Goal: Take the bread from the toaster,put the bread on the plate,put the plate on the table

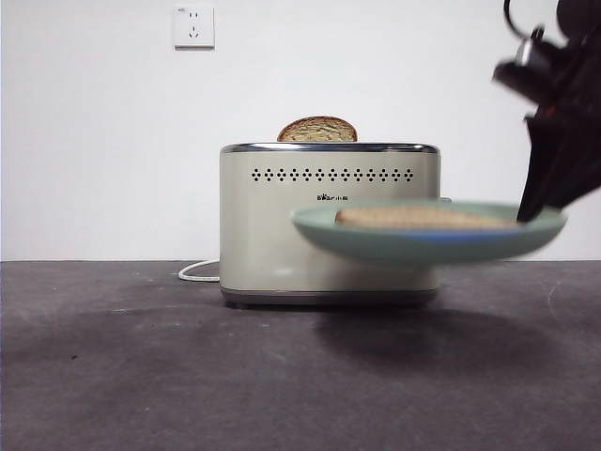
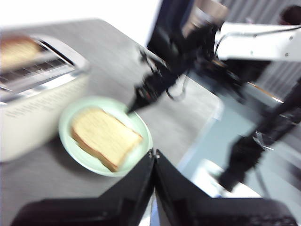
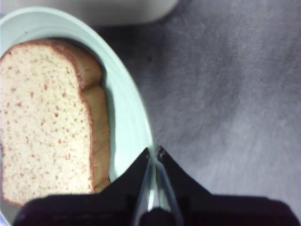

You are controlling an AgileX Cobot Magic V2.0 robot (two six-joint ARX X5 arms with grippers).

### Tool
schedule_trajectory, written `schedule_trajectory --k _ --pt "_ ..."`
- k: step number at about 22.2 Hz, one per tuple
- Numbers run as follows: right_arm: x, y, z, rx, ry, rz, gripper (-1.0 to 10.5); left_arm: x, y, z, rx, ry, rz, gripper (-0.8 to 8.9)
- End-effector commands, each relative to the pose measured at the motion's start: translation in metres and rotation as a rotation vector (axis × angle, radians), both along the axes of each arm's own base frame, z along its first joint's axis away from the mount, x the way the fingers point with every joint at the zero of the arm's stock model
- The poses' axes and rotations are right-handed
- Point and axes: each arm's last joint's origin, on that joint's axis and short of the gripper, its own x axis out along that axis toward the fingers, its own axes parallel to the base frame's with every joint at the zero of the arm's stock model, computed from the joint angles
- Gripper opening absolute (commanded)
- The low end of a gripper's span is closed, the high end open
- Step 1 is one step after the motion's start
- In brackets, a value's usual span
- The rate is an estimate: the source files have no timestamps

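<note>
The mint-green plate [image 1: 423,246] hangs level above the table [image 1: 188,376], in front of the cream toaster [image 1: 282,235]. The bread [image 1: 418,218] lies flat on it. My right gripper [image 1: 535,211] comes down from the upper right and is shut on the plate's rim [image 3: 127,108], beside the bread [image 3: 42,122]. My left gripper [image 2: 154,153] is shut and empty, held above and back from the plate [image 2: 141,127] and bread [image 2: 103,136]. The left wrist view also shows the right gripper [image 2: 134,106] on the rim and the toaster [image 2: 37,108].
A second slice [image 1: 317,130] stands in the toaster's slot. A white cord [image 1: 195,272] runs from the toaster's left base. A wall socket [image 1: 193,26] is high on the white wall. The plate's shadow falls on the table below it.
</note>
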Motion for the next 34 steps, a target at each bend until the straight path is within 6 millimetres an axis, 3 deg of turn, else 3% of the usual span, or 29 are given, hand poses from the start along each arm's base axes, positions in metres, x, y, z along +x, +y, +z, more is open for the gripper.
schedule_trajectory --k 1,4,11,16,17,20,21,24,27,30,34 --pt "0.001 0.001 -0.024 0.003 0.037 0.017 -0.2 -0.006 0.005 0.002 0.021 -0.051 0.061 -0.08" --pt "0.0 0.001 -0.045 -0.001 0.048 0.022 -0.2 -0.009 0.008 0.003 0.044 -0.09 0.115 -0.08" --pt "0.008 0.001 -0.074 -0.019 0.099 0.031 -0.2 -0.008 0.009 0.002 0.072 -0.113 0.15 -0.08" --pt "0.008 0.001 -0.08 -0.041 0.118 0.026 -0.1 -0.008 0.009 0.003 0.074 -0.116 0.15 -0.08" --pt "0.008 0.001 -0.08 -0.041 0.12 0.026 0.5 -0.008 0.009 0.003 0.074 -0.116 0.15 -0.08" --pt "0.007 0.001 -0.077 -0.031 0.115 0.029 5.0 -0.008 0.009 0.003 0.074 -0.116 0.15 -0.08" --pt "0.007 0.001 -0.075 -0.03 0.106 0.029 5.8 -0.008 0.009 0.003 0.074 -0.116 0.15 -0.08" --pt "0.002 0.0 -0.057 -0.027 0.047 0.025 6.0 -0.008 0.009 0.003 0.074 -0.116 0.15 -0.08" --pt "-0.017 -0.003 -0.017 -0.016 -0.064 0.018 6.0 -0.008 0.009 0.003 0.074 -0.116 0.15 -0.08" --pt "-0.054 -0.006 0.03 0.003 -0.211 0.024 5.9 -0.007 0.009 0.003 0.076 -0.129 0.164 -0.08" --pt "-0.116 0.001 0.077 0.055 -0.415 0.109 4.8 -0.006 0.011 0.002 0.114 -0.138 0.216 -0.08"
